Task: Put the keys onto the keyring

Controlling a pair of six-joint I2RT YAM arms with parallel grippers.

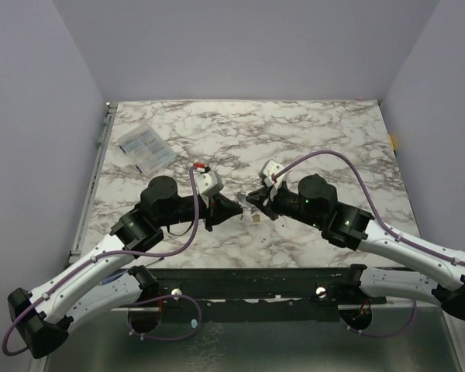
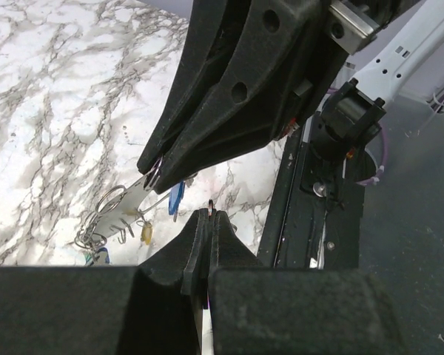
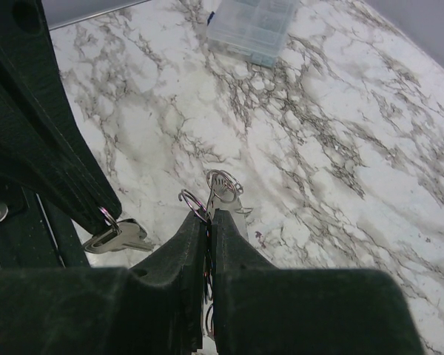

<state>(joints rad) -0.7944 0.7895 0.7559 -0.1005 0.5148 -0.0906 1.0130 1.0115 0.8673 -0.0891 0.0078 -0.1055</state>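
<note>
Keys hung bunched over the table off a ring | right gripper pinched shut on that ring | left gripper clamped a second ring carrying a silver key | rings close together, joining apparently not yet done

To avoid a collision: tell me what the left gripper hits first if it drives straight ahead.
Probably the right gripper: in the left wrist view its fingers cross directly ahead of the left gripper, close beyond its tips, though depth is unclear.
</note>
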